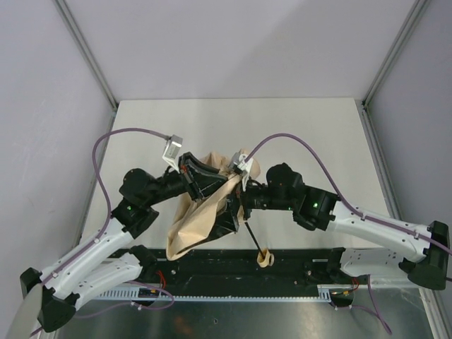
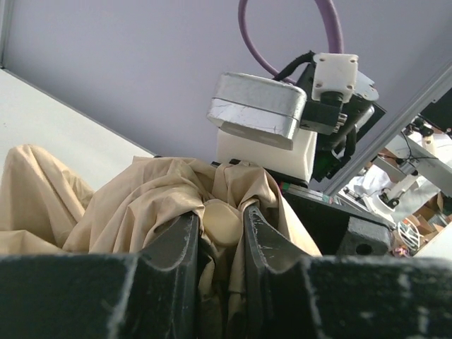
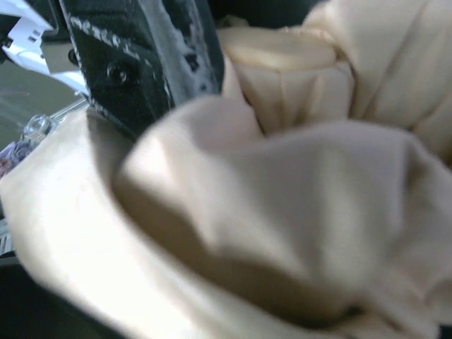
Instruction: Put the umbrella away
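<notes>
The umbrella (image 1: 201, 215) is a crumpled bundle of tan fabric between both arms. Its thin black shaft runs down right to the small tan handle with loop (image 1: 265, 258) over the black base rail. My left gripper (image 1: 206, 178) is shut on the umbrella's top. In the left wrist view its fingers (image 2: 185, 247) clamp folds of fabric and the round tan cap (image 2: 222, 224). My right gripper (image 1: 239, 201) is pressed into the fabric from the right. In the right wrist view blurred tan fabric (image 3: 282, 212) hides its fingers.
The white table (image 1: 282, 127) lies beyond the arms, with grey walls and metal corner posts around it. The black base rail (image 1: 304, 258) runs along the near edge. The right wrist's camera housing (image 2: 265, 120) sits close behind the fabric in the left wrist view.
</notes>
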`<state>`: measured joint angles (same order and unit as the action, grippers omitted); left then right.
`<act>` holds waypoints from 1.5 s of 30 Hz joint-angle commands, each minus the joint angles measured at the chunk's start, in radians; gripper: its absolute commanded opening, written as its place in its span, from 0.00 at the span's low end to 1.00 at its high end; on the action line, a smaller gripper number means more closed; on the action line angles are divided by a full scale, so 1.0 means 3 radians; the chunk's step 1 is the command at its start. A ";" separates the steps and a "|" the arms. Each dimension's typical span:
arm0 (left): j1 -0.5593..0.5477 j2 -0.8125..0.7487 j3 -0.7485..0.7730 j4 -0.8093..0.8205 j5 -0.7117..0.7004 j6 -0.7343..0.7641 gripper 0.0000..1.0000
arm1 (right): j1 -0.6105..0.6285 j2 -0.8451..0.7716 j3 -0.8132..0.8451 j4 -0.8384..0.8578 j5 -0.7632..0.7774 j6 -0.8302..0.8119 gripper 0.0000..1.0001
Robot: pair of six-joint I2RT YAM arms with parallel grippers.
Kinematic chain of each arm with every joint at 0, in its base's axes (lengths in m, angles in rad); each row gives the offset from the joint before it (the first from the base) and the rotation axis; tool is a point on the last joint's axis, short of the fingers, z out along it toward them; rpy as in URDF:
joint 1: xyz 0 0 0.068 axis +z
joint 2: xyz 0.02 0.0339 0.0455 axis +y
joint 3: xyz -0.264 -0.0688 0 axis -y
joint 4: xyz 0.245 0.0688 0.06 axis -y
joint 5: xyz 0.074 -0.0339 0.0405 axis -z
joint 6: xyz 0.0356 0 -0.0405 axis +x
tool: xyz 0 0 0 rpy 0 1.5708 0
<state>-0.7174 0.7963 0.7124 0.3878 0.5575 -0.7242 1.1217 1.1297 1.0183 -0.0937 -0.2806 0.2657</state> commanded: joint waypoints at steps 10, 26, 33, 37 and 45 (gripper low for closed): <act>0.0000 -0.0555 0.0016 0.0194 -0.1785 0.0779 0.00 | 0.0231 -0.0923 0.0036 -0.1089 0.1396 0.0952 0.99; 0.0002 -0.0604 -0.0120 0.0645 -0.1912 0.0833 0.00 | 0.0246 -0.1128 -0.0217 -0.0438 0.1644 0.0719 0.99; 0.0000 -0.0866 -0.0405 0.0648 -0.2264 0.0801 0.00 | 0.0157 -0.1280 -0.0565 0.0353 0.1028 0.1370 0.89; 0.0003 -0.0841 -0.0390 0.0679 -0.2376 0.0784 0.00 | 0.0527 -0.1085 -0.0822 0.1217 0.1151 0.1567 0.89; 0.0000 -0.0728 -0.0366 0.0874 -0.2482 0.0531 0.00 | 0.0840 -0.0546 -0.0854 0.1889 0.1451 0.1540 0.70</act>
<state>-0.7185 0.5709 0.5766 0.5133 -0.1390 -0.5148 1.3514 0.9199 0.7570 0.2501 0.1318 0.7151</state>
